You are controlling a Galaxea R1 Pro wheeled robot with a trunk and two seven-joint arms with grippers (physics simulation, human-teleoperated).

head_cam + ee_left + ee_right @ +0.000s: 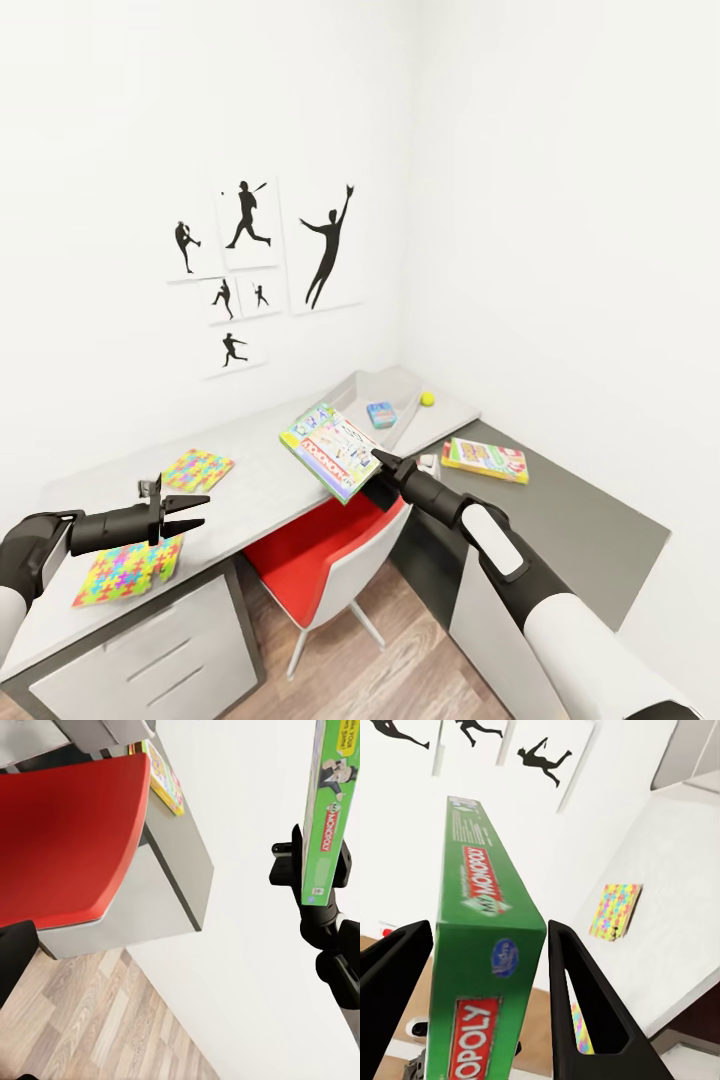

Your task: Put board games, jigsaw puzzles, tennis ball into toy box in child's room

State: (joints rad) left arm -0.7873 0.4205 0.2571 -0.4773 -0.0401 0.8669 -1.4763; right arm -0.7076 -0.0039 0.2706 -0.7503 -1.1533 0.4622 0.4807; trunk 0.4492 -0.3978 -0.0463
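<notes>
Our right tool [382, 462] grips the green-edged board game [330, 451] above the worktop [260, 470]; the toy box [385, 395] lies ahead at the far end, nearer this arm. Our left tool [190, 511] hangs open over a jigsaw puzzle [125, 572].

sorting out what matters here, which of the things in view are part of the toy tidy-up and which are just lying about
Part of the job:
- green board game, held in the right gripper
- yellow-red board game on the dark-topped cabinet
- two jigsaw puzzles on the table
- tennis ball
- toy box
- small blue box in the toy box

Just lying about:
- red chair
- wall pictures
</notes>
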